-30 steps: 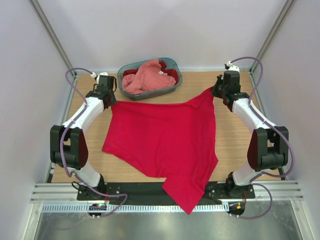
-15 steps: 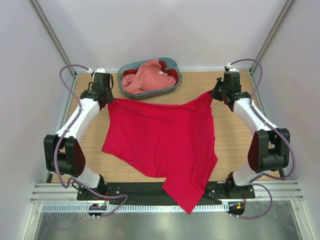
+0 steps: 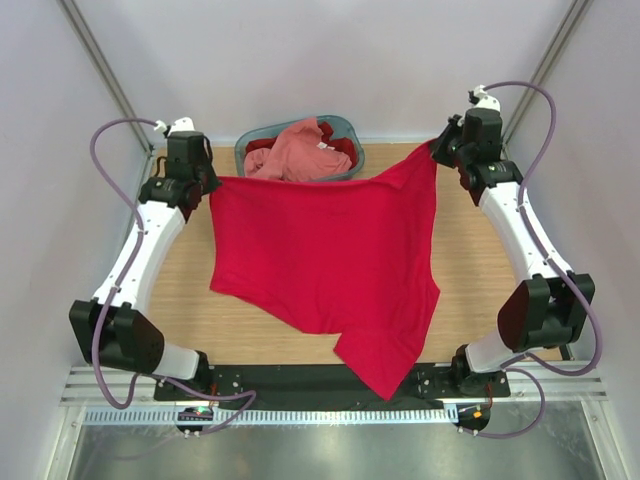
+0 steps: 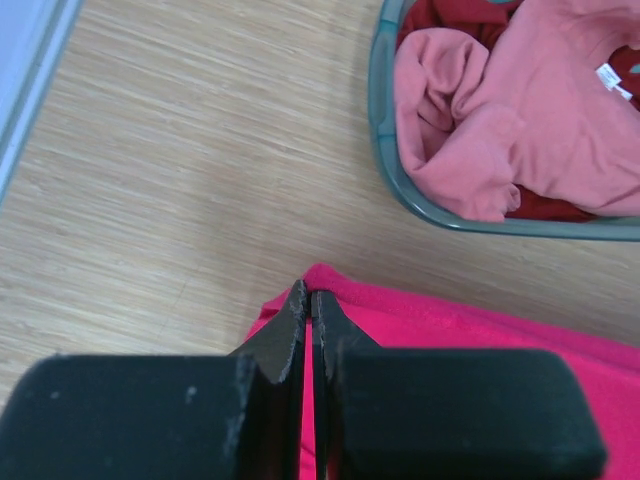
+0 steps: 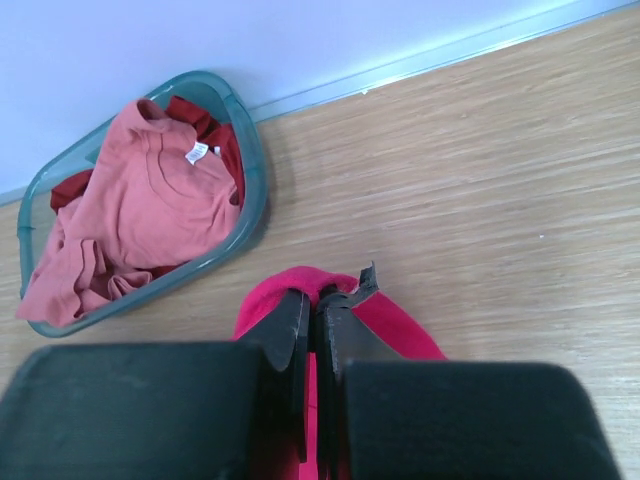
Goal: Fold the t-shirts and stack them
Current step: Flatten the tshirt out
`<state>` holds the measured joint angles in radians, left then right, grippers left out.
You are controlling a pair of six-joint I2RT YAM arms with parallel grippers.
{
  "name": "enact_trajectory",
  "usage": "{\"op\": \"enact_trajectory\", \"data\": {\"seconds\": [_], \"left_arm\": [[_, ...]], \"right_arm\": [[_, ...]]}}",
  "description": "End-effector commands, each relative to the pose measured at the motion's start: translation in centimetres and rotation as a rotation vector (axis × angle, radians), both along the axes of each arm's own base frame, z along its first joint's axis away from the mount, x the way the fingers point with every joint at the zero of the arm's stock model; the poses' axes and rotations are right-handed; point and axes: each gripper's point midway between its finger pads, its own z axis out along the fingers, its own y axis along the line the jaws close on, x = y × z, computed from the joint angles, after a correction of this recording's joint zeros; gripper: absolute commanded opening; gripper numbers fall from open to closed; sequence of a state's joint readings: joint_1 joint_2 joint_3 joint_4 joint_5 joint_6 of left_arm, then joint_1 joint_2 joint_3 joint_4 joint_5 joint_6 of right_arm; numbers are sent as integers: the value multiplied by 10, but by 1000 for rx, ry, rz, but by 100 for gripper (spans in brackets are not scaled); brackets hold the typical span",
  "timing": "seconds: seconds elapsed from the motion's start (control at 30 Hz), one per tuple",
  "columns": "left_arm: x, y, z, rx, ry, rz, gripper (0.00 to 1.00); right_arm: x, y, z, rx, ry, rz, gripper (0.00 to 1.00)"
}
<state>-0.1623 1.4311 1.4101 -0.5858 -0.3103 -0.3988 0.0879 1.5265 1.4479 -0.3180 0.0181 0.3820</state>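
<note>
Holding the cloth: left gripper (image 3: 208,183) and right gripper (image 3: 437,152), each pinched on one upper corner of the bright crimson red cloth t-shirt (image 3: 330,250).
Fingers: both pairs closed narrow, with only thin fabric between them in the wrist views.
Crimson t-shirt: stretched between the grippers across the middle of the overhead frame; its lower tip reaches past the near table edge, lower centre.
Basket: grey-blue oval plastic basket (image 3: 247,140), upper centre, behind the shirt's top edge.
Inside basket: crumpled salmon pink t-shirt (image 3: 295,152) on top, darker red t-shirt (image 3: 343,147) under it.
Table: light wooden table (image 3: 480,260), visible left and right of the crimson cloth.
</note>
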Motion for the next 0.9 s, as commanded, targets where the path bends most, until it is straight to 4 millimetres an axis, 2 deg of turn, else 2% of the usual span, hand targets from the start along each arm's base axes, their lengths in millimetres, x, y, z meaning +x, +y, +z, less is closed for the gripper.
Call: {"op": "enact_trajectory", "data": {"seconds": [0.0,0.03,0.1,0.23,0.27,0.33,0.37,0.43,0.47,0.5,0.57,0.67,0.73,0.8,0.83,0.87], "left_arm": [[-5,-6,15,-75,-35,-2,0],[-7,-7,19,-86,-45,-1,0],[-12,-6,39,-108,-103,13,0],[-17,0,94,-134,-240,43,0],[-19,1,120,-146,-299,47,0],[-20,1,147,-170,-362,51,0],[-23,0,172,-188,-417,50,0],[-27,0,198,-211,-480,46,1],[-32,0,221,-226,-538,36,0],[-36,-1,234,-234,-568,30,0],[-44,-2,255,-250,-620,12,1],[-64,-5,294,-265,-719,-35,1],[-84,-5,320,-273,-788,-59,0],[-101,-6,339,-279,-843,-86,0],[-119,-5,351,-285,-884,-101,0],[-129,-4,359,-287,-912,-108,0]], "right_arm": [[-1,-2,28,28,-65,-31,1],[-2,-2,33,32,-77,-28,1],[-2,-3,49,40,-115,-34,1],[-2,-5,95,49,-209,-43,1],[-3,-5,120,56,-266,-45,1],[-8,-6,151,68,-339,-47,1],[-12,-8,177,74,-402,-59,1],[-21,-11,209,75,-478,-67,1],[-29,-14,234,80,-542,-81,1],[-34,-16,247,79,-573,-87,1],[-52,-21,284,81,-669,-101,1],[-83,-26,328,83,-783,-111,1],[-102,-28,349,86,-837,-113,1],[-137,-30,376,81,-908,-106,1],[-151,-31,384,82,-936,-105,1],[-180,-34,399,79,-988,-103,1]]}}
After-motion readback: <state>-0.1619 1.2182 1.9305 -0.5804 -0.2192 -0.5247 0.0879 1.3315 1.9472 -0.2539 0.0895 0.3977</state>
